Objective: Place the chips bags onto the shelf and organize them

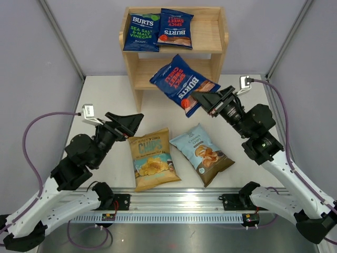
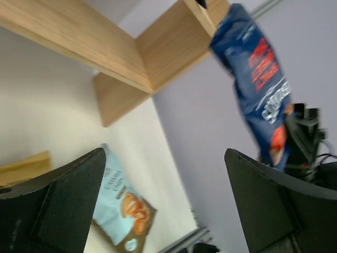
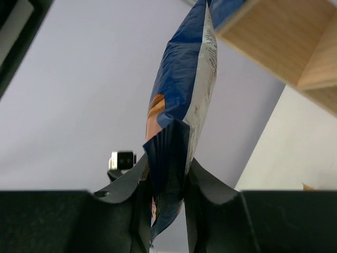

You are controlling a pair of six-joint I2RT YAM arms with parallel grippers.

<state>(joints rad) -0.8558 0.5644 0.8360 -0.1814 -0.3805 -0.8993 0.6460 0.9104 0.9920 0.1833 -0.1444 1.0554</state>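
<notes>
The right gripper (image 1: 204,101) pinches a blue bag (image 1: 178,81) by one end, in the air before the shelf (image 1: 218,39), partly hiding its lower tier. The top tier's right end is open. The left gripper (image 1: 128,125) hangs spread wide near the tan bag (image 1: 151,158).

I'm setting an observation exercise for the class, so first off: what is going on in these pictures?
The right claw is shut on a dark-blue chilli Burts bag, holding it in the air in front of the wooden shelf. A sea-salt Burts bag and a second chilli Burts bag already lie on the top tier. The tan Chips bag and the light-blue bag lie on the table, untouched. The left claw is open and empty.
</notes>
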